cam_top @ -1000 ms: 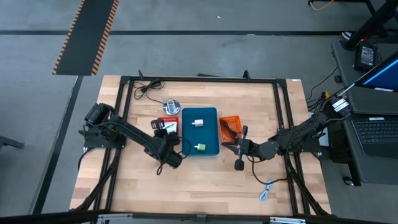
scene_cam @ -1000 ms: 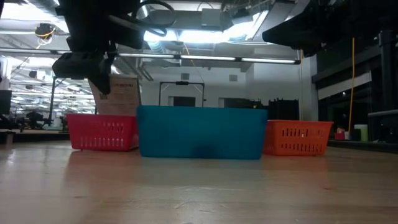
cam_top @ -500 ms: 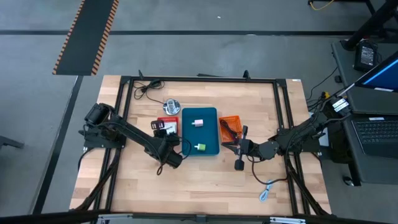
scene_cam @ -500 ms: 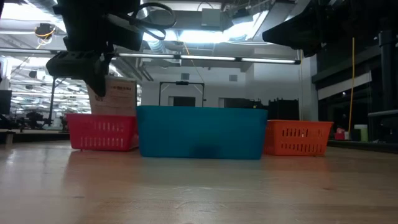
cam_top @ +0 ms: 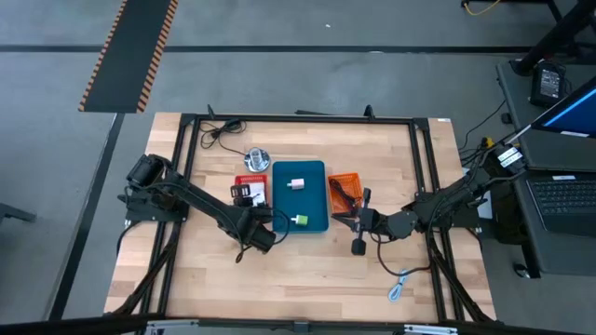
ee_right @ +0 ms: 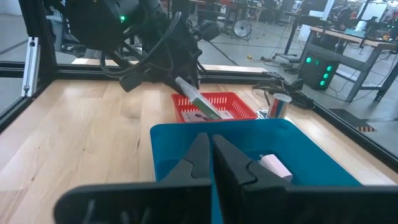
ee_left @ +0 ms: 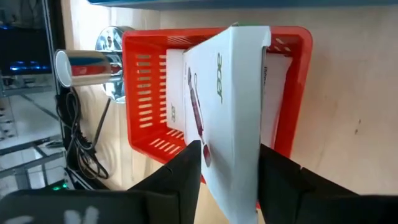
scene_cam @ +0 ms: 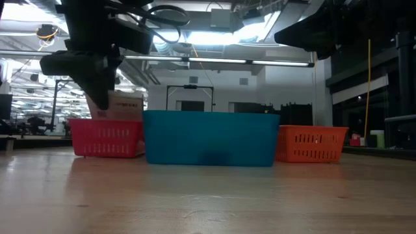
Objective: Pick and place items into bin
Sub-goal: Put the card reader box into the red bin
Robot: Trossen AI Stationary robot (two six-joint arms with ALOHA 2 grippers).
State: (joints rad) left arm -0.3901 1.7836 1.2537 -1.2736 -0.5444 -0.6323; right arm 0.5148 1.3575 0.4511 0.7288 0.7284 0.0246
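the white card, a flat white box with a red mark and lettering on its face, stands tilted in the red basket, its lower end down among other white items there and its upper end between the fingers of the left gripper. the wooden tabletop carries three containers in a row near its middle: the teal bin in the centre, the red basket just off its left side, the orange basket on its right side. the teal bin holds a pale block towards the far end and a small green cube towards the near end; the orange basket holds dark coiled cables. the left arm reaches in from the table's left edge, its gripper just above the red basket's near end, jaws parted on either side of the card, and whether they press it cannot be told. the right gripper hangs near the orange basket's near end, jaws closed on nothing. a shiny silver round object sits beyond the red basket.
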